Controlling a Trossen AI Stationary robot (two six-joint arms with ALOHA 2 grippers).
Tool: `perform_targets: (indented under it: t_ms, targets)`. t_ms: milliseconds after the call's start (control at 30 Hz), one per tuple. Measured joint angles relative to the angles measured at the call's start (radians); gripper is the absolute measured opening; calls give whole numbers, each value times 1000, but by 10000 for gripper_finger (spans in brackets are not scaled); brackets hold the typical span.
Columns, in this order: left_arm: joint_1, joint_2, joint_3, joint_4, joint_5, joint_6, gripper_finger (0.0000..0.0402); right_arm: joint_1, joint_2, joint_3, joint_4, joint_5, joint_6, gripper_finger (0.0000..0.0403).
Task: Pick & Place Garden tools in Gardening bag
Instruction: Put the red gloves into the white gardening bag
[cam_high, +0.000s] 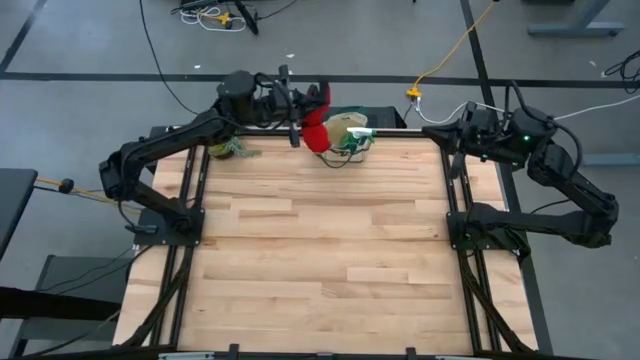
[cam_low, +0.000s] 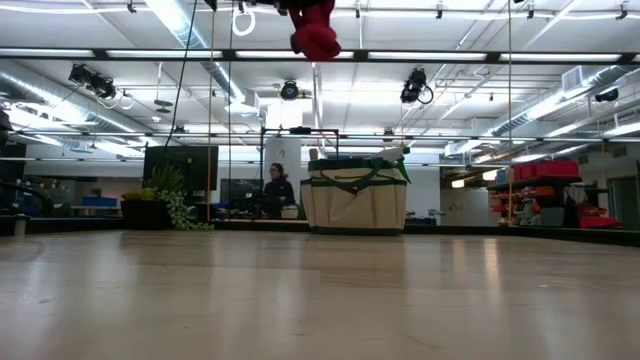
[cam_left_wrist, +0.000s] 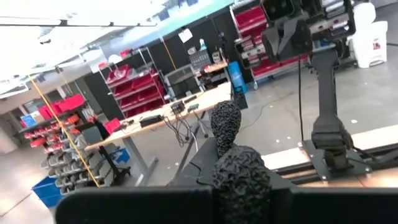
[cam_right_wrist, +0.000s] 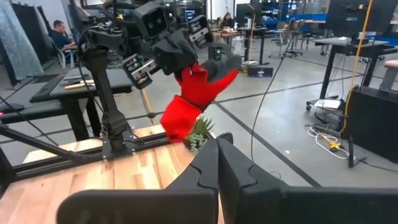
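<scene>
My left gripper (cam_high: 300, 118) is high over the table's far edge, shut on the red-and-black glove (cam_high: 316, 122), which shows at the top of the low view (cam_low: 314, 30). The beige gardening bag (cam_low: 355, 196) with dark green trim stands on its base at the far edge, just right of the glove, with a green item (cam_low: 401, 160) sticking out of its top. My right gripper (cam_right_wrist: 217, 155) is shut on nothing at the far right of the table (cam_high: 447, 132). My left gripper pinches the glove's black textured part (cam_left_wrist: 235, 163) between its two fingers. The fingers (cam_right_wrist: 169, 51) come at it level, from the table's left. The glove's red part (cam_right_wrist: 186, 106) hangs below the fingers, clear of the table.
A small leafy plant (cam_high: 232, 150) stands at the far left of the table, below the left arm. The wooden table top (cam_high: 320, 250) stretches toward the near edge. Beyond the table is a workshop with red bins, benches and a seated person (cam_low: 277, 188).
</scene>
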Motion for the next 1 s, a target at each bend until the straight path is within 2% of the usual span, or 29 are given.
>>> perform_targets:
  t_ms: [733, 1000]
  targets:
    - [57, 222, -1, 244, -4, 11, 6, 0, 45, 0, -23, 1, 0, 0]
    - [73, 266, -1, 259, -15, 58, 6, 0, 69, 0, -30, 1, 0, 0]
